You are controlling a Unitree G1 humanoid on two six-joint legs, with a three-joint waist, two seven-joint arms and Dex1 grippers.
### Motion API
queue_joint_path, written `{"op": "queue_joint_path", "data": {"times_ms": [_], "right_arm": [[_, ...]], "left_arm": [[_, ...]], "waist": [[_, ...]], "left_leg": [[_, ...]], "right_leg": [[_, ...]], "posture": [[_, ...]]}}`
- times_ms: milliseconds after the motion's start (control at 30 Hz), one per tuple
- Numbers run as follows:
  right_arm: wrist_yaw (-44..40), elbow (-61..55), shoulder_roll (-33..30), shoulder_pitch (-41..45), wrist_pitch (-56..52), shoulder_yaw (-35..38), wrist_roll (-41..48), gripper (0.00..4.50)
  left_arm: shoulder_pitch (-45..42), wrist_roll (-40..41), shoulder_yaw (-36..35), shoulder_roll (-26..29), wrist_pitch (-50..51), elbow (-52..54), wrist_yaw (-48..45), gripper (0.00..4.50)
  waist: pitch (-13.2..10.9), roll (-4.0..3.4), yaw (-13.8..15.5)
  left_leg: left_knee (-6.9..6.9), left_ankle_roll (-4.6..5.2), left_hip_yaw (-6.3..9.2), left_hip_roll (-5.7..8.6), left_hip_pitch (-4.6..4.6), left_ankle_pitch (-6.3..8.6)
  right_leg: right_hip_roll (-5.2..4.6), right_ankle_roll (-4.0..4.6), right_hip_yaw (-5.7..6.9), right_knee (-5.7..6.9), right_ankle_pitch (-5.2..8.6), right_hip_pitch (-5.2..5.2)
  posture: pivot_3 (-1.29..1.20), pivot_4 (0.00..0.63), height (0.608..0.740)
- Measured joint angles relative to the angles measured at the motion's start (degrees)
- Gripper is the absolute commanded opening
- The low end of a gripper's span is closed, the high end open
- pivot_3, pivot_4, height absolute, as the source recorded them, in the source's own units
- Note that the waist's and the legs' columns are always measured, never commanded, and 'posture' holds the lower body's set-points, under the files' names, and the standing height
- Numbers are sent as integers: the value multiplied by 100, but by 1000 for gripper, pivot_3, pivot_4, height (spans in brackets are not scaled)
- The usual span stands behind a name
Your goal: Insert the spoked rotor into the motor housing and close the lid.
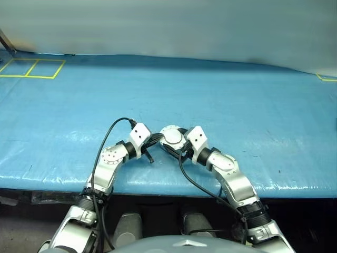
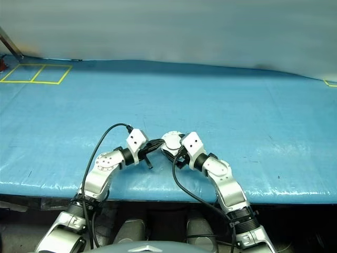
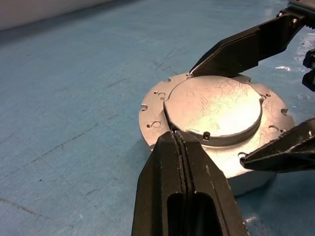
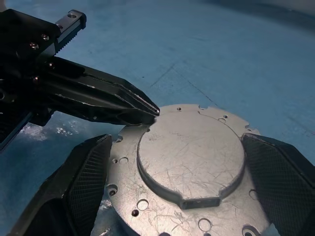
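Lid (image 4: 189, 162) sits closed flat over the motor housing (image 3: 152, 140) on the blue table (image 1: 253, 105), near its front edge between my arms. My left gripper (image 3: 172, 140) is pinched shut, empty, tips at the lid's raised disc. My right gripper (image 4: 182, 182) stands spread wide, one finger either side of the lid's rim.

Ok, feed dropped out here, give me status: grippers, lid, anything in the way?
Left gripper shut, tips on lid. Right gripper open, straddling it. Lid closed. Nothing in the way.
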State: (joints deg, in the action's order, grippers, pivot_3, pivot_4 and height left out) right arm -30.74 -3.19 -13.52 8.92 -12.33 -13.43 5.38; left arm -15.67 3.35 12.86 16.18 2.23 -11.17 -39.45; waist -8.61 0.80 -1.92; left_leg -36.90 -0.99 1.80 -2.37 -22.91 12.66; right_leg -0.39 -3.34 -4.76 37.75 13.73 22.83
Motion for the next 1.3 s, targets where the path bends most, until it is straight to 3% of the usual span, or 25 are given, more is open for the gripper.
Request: {"op": "queue_joint_path", "data": {"times_ms": [300,567,733,933,1300], "right_arm": [[364,-467,558,27,167,604,596,4460],[616,-871,397,-697,-2382,2380,3241,4460],[425,-988,132,-1188,-3470,2762,4465,4460],[451,-942,179,-1223,-3906,2572,4711,4460],[706,-376,765,-687,-3664,2291,4469,4460]], "left_arm": [[36,-47,6,-43,25,38,64,0],[45,-53,15,-67,101,107,66,0],[102,10,-8,0,120,217,-30,0],[119,87,15,43,144,244,-240,0],[65,13,21,11,226,244,-177,0]], "waist": [[-2,-1,19],[-3,-3,62],[-5,-7,9],[-5,-6,-12],[-3,-4,-16]], "left_leg": [[1,0,0,2,-6,0],[22,2,2,9,-12,3],[41,2,3,7,-6,3],[54,2,3,9,-11,2],[60,2,3,10,-8,2]], "right_leg": [[-2,-1,0,-3,1,2],[-12,7,0,-6,13,9],[-9,12,0,-4,22,14],[-9,7,1,-11,28,22],[-8,6,1,-10,28,24]], "posture": [[0,150,740],[0,150,740],[0,150,740],[0,150,740],[0,150,740]]}}
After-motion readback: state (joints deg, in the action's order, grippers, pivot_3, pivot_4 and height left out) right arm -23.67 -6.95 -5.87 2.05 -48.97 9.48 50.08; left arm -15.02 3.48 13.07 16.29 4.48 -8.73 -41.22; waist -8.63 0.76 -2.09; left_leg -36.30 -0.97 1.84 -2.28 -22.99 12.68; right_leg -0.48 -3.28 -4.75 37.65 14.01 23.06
